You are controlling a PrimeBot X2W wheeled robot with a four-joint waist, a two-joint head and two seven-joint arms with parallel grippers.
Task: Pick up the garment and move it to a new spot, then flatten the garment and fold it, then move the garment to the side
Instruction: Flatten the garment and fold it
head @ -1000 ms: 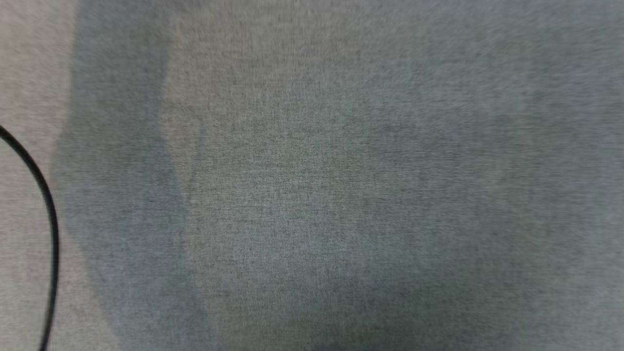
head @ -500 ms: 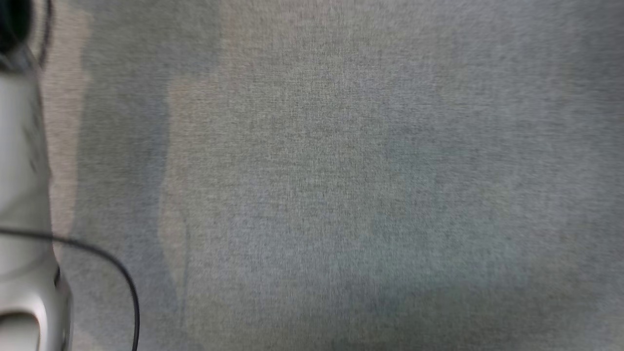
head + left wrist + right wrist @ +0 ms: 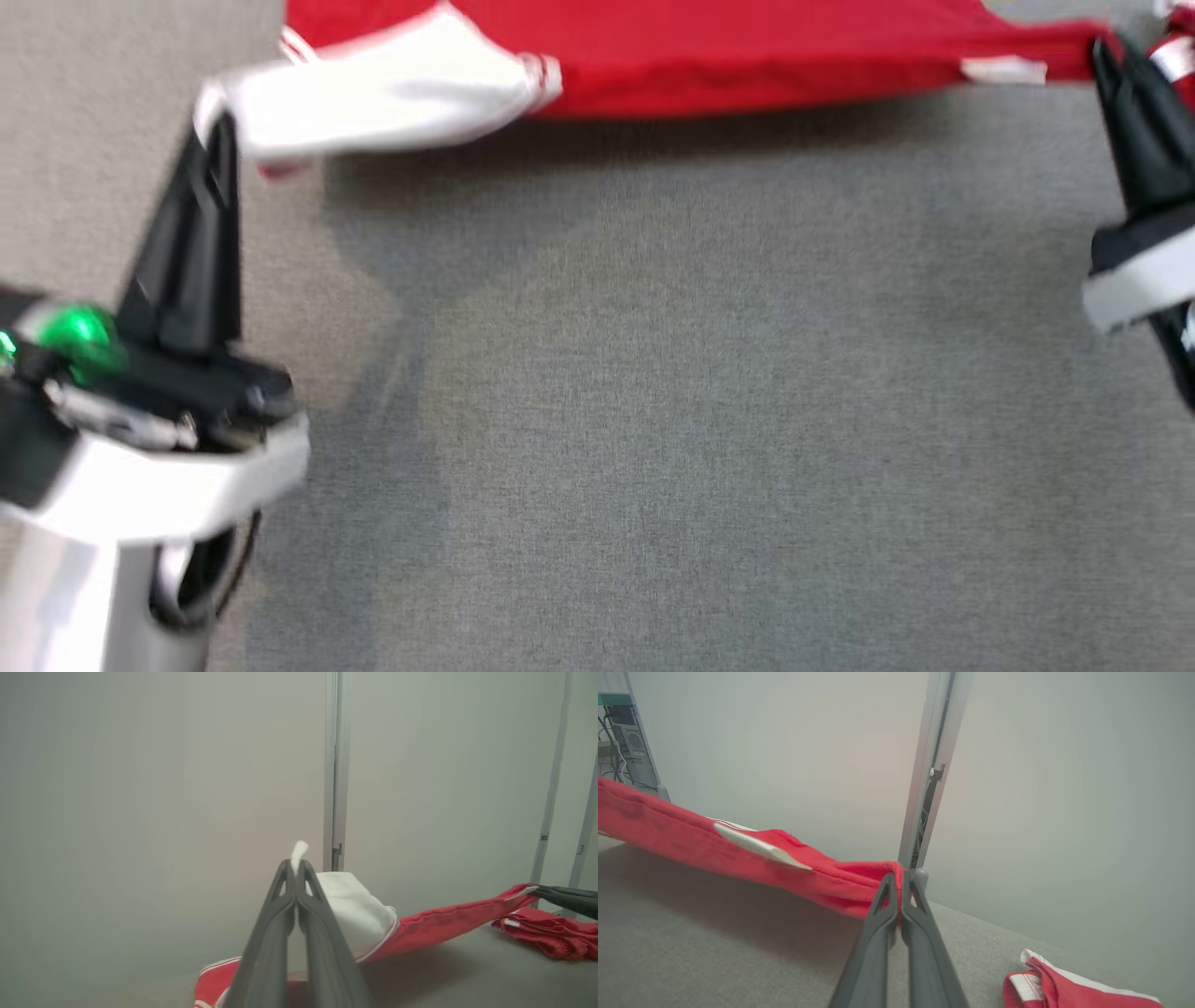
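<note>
The left tool (image 3: 217,126) is clenching a pinch of white cloth, a small tuft sticking out past its closed tips in the left wrist view (image 3: 295,863). The right tool (image 3: 1102,51) is likewise shut tight, gripping a red edge (image 3: 900,877). Between the two, the garment (image 3: 747,47) is hanging as a taut red band, with its white sleeve (image 3: 373,93) bunching beside the left tool. Most of the band is riding just above the grey counter (image 3: 653,420) and throwing a shadow on it. A red, white-striped part below the left tool seems to be lying on the surface.

A further bunch of red and white cloth (image 3: 1064,989) is lying on the counter just beyond the right tool. It is a separate garment.

Judging from this, the pick-up is done and the garment is being carried or stretched out. It is not yet lying flat. Flattening, folding and the move to the side all appear to be left.
</note>
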